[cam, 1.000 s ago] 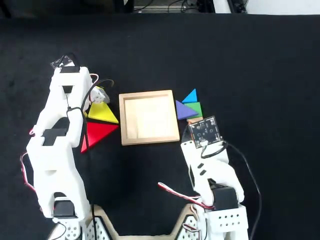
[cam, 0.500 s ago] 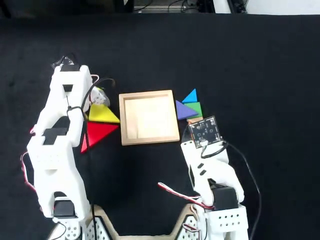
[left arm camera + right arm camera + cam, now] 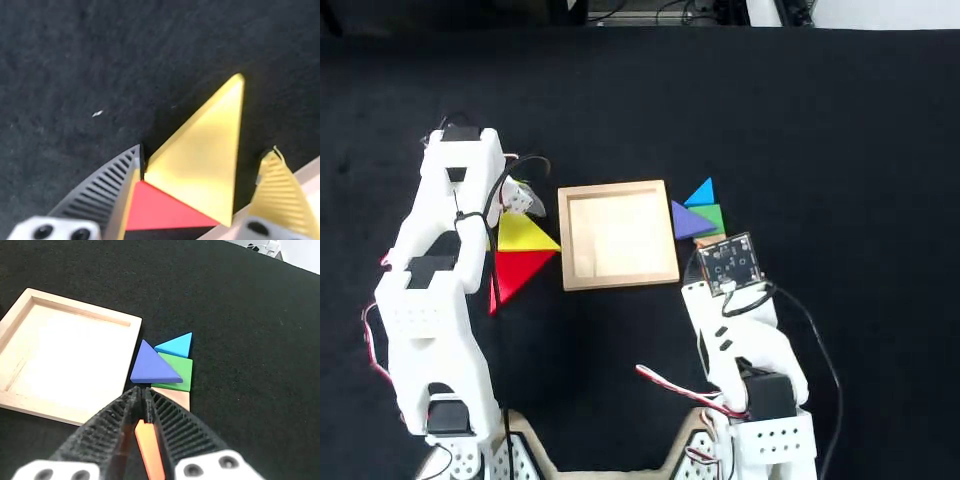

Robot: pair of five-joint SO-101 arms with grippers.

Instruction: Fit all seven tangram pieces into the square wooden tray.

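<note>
My left pincer (image 3: pixel 205 151) is released, its jaws spread wide to either side of the large yellow triangle piece (image 3: pixel 212 170). One fingertip sits at a corner of that triangle, and the other stands just clear of its long edge. The large red triangle piece (image 3: pixel 160 210) touches the yellow one and lies between my fingers, nearer my wrist.

The square wooden tray (image 3: pixel 616 187) rests on the black table cloth (image 3: pixel 820 120) between my two arms. The yellow and red pieces lie just beside its left rim.

My right pincer (image 3: pixel 141 391) is clenched, fingertips together, low over the cloth by the tray's right rim. It points at the violet triangle piece (image 3: pixel 150 367), which lies just beside that rim and touches the green square piece (image 3: pixel 177 371). The small light-blue triangle piece (image 3: pixel 177 345) touches the green square's far side. The pale peach piece (image 3: pixel 176 399) lies on its near side, partly behind my finger. An orange strip (image 3: pixel 147 442) shows in the slit between my fingers; I do not grip it; it lies beneath.

Every piece I see lies on the cloth outside the tray.
</note>
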